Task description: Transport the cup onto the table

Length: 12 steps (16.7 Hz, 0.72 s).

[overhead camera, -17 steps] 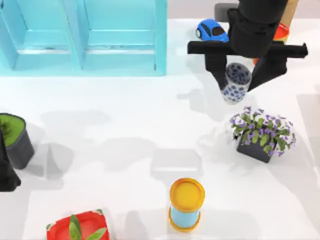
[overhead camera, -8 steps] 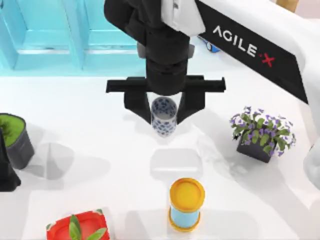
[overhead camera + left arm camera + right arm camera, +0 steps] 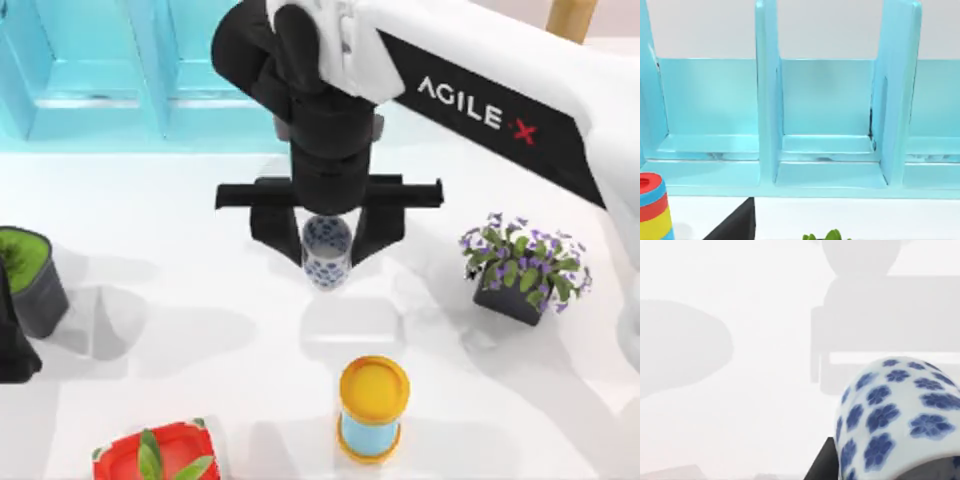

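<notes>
Carrying step looks nearly done: right pincer [image 3: 327, 238] is clamped on the floral cup [image 3: 327, 252], upright above mid worktop [image 3: 200, 220]. Next it needs lowering, then release. Left arm parked at the left edge.

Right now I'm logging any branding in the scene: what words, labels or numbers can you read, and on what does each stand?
"AGILE·X", in white letters with a red X, on the black band of the right arm that reaches over the table in the top view.
The cup between the right gripper fingers bears blue flowers, no text.
Nothing else carries readable writing.
</notes>
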Each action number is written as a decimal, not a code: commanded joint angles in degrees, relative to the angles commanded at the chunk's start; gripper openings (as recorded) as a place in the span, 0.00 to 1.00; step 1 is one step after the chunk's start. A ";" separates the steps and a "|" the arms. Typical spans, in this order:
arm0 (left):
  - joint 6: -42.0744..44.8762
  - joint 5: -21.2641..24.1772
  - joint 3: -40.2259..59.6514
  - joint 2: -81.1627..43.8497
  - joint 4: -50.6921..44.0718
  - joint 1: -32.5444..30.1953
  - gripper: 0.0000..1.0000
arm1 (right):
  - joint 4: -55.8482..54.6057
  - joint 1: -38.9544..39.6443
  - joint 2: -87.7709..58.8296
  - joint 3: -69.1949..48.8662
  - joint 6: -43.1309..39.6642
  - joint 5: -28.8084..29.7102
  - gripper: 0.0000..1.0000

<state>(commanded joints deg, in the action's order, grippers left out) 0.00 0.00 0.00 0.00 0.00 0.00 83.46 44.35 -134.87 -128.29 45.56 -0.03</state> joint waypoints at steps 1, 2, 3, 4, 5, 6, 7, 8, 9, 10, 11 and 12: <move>0.00 0.00 0.00 0.00 0.00 0.00 1.00 | -2.07 0.02 0.13 2.53 0.00 -0.01 0.00; 0.00 0.00 0.00 0.00 0.00 0.00 1.00 | -4.12 0.04 0.29 4.91 0.00 -0.01 0.00; 0.00 0.00 0.00 0.00 0.00 0.00 1.00 | -6.01 0.07 0.49 6.96 0.01 0.01 0.00; 0.00 0.00 0.00 0.00 0.00 0.00 1.00 | -7.49 0.11 0.73 8.51 0.04 0.03 0.00; 0.00 0.00 0.00 0.00 0.00 0.00 1.00 | -8.44 0.13 0.95 9.48 0.09 0.05 0.00; 0.00 0.00 0.00 0.00 0.00 0.00 1.00 | -8.78 0.14 1.06 9.84 0.13 0.06 0.00; 0.00 0.00 0.00 0.00 0.00 0.00 1.00 | -8.78 0.14 1.06 9.84 0.13 0.06 0.00; 0.00 0.00 0.00 0.00 0.00 0.00 1.00 | -8.78 0.14 1.06 9.84 0.13 0.06 0.00; 0.00 0.00 0.00 0.00 0.00 0.00 1.00 | -8.78 0.14 1.06 9.84 0.13 0.06 0.00; 0.00 0.00 0.00 0.00 0.00 0.00 1.00 | -8.78 0.14 1.06 9.84 0.13 0.06 0.08; 0.00 0.00 0.00 0.00 0.00 0.00 1.00 | -8.78 0.14 1.06 9.84 0.13 0.06 0.15; 0.00 0.00 0.00 0.00 0.00 0.00 1.00 | -8.78 0.14 1.06 9.84 0.13 0.06 0.23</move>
<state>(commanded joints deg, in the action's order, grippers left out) 0.00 0.00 0.00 0.00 0.00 0.00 74.68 44.49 -133.80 -118.45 45.69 0.03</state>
